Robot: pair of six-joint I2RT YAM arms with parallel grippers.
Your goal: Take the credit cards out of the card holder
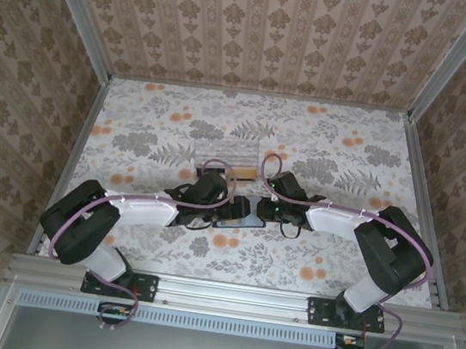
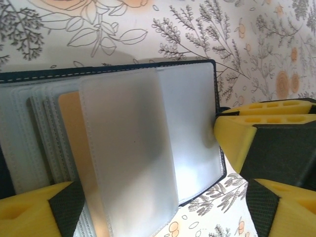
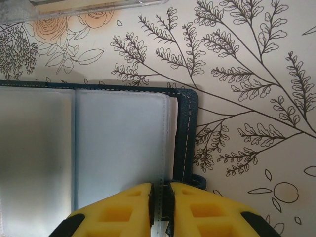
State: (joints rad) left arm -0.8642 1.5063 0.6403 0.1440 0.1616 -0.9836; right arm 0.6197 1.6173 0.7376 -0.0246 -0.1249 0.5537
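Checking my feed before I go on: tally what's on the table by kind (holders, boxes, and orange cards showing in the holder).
Card holder: 1
Clear box: 1
Orange card showing in the holder: 1
Total: 3

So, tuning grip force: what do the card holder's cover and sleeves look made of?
The card holder cover looks like navy leather or imitation, matte, pale edge stitching. The sleeves seem frosted plastic, translucent; an orange card sits among them.

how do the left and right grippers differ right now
The left gripper is open wide, its fingers either side of the card holder; the right gripper is shut, pinching the holder's edge. Left grips nothing; right holds it. Both have yellow fingers at the open holder.
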